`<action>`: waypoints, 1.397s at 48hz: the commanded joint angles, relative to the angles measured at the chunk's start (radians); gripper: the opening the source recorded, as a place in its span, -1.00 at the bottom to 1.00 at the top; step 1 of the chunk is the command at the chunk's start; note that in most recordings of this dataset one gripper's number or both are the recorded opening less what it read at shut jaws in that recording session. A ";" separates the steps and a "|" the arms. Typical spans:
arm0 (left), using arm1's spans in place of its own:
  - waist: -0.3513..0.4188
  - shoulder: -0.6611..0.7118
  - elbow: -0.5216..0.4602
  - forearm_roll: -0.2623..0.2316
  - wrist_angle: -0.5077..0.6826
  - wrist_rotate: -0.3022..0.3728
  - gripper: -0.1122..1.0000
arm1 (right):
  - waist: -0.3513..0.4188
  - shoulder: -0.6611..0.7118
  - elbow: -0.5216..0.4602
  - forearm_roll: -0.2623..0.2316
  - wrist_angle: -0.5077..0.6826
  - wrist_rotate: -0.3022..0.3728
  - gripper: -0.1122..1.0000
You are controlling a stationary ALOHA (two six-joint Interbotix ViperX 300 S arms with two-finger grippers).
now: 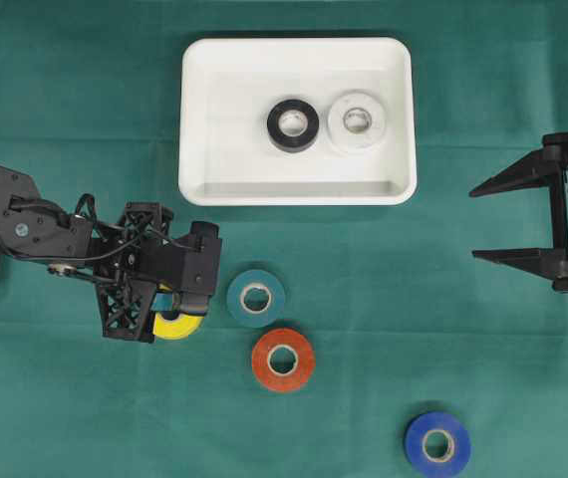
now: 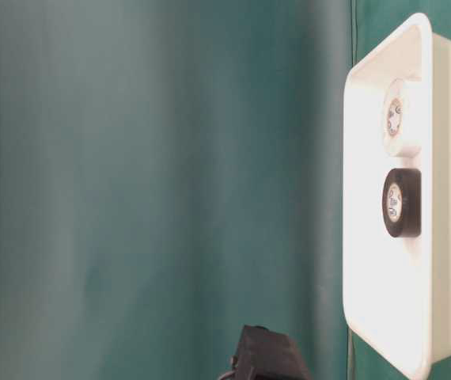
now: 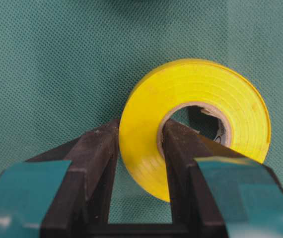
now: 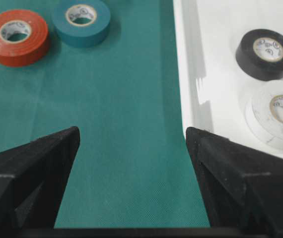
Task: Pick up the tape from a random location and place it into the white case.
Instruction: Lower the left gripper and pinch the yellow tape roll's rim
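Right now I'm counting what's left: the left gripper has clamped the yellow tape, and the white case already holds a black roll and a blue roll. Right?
Not quite. The left gripper clamps the yellow tape, but the white case holds a black roll and a white roll, per the overhead view.

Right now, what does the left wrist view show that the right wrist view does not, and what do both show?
Only the left wrist view shows the yellow tape, pinched through its wall by the left gripper, one finger inside the core.

Only the right wrist view shows the open right gripper, the red tape, the teal tape, and the white case holding the black tape and the white tape.

Both show the green cloth.
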 commanded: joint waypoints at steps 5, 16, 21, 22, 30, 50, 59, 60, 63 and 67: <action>0.003 -0.023 -0.017 -0.002 0.014 0.000 -0.41 | 0.002 0.005 -0.028 0.000 -0.003 0.000 0.74; 0.003 -0.077 -0.066 -0.002 0.133 -0.037 -0.41 | 0.002 0.005 -0.029 0.002 -0.003 0.000 0.74; 0.003 -0.114 -0.094 -0.003 0.199 -0.041 -0.41 | 0.002 0.005 -0.029 0.002 -0.003 0.000 0.74; 0.003 -0.121 -0.098 -0.002 0.210 -0.043 -0.41 | 0.002 0.005 -0.029 0.002 -0.003 0.000 0.74; 0.003 -0.181 -0.140 0.000 0.298 -0.052 -0.41 | 0.002 0.005 -0.031 0.002 0.005 0.000 0.74; -0.015 -0.319 -0.307 0.006 0.540 -0.071 -0.41 | 0.002 0.005 -0.035 0.002 0.014 0.000 0.74; -0.015 -0.360 -0.359 0.008 0.630 -0.072 -0.41 | 0.002 0.003 -0.035 0.003 0.014 0.000 0.74; -0.015 -0.364 -0.362 0.008 0.641 -0.072 -0.41 | 0.002 0.003 -0.035 0.002 0.015 0.000 0.74; -0.015 -0.370 -0.364 0.008 0.650 -0.074 -0.41 | 0.002 0.003 -0.035 0.002 0.015 0.000 0.74; -0.015 -0.376 -0.362 0.008 0.657 -0.074 -0.41 | 0.002 0.003 -0.035 0.003 0.015 0.000 0.74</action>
